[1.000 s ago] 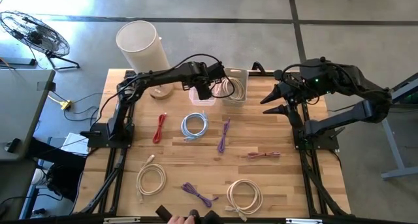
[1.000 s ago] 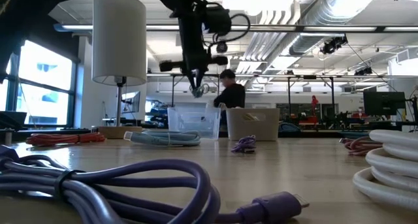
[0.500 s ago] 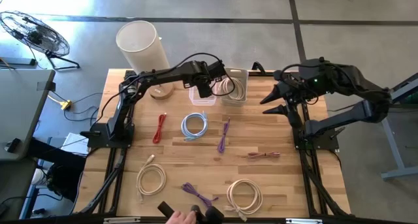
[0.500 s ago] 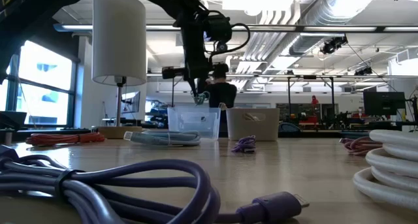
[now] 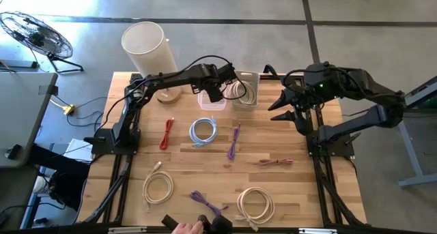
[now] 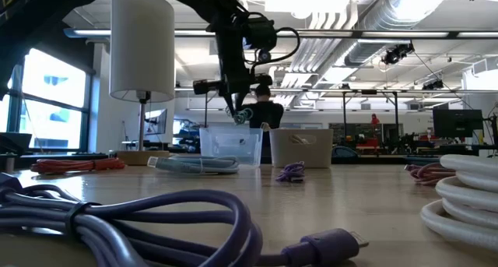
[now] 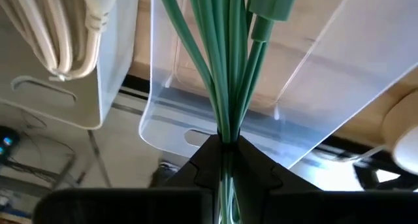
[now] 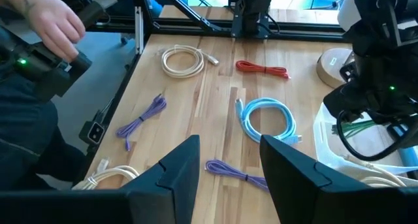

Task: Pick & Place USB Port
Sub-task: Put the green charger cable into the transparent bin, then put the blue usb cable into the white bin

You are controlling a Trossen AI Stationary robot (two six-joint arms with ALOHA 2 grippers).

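Key relation: green cable [image 7: 225, 61] hangs from the left gripper [image 7: 225, 145] directly above the clear bin [image 7: 326, 87]; the release path is straight down.
Cable axis: vertical, strands running from the fingers into the bin opening.
Left gripper state: clamped on the green cable; positioned over the clear bin [image 5: 210, 99] at the table's far edge.
Nearer arm: left; it carries the load.
Right gripper [image 5: 285, 109]: fingers spread, holding nothing, waiting beside the bins on the right.
Neighbouring bin [image 5: 244, 91]: holds a cream cable; just beside the target.
Cable appearance: thin, glossy green, several strands bundled, a connector visible near the bin.
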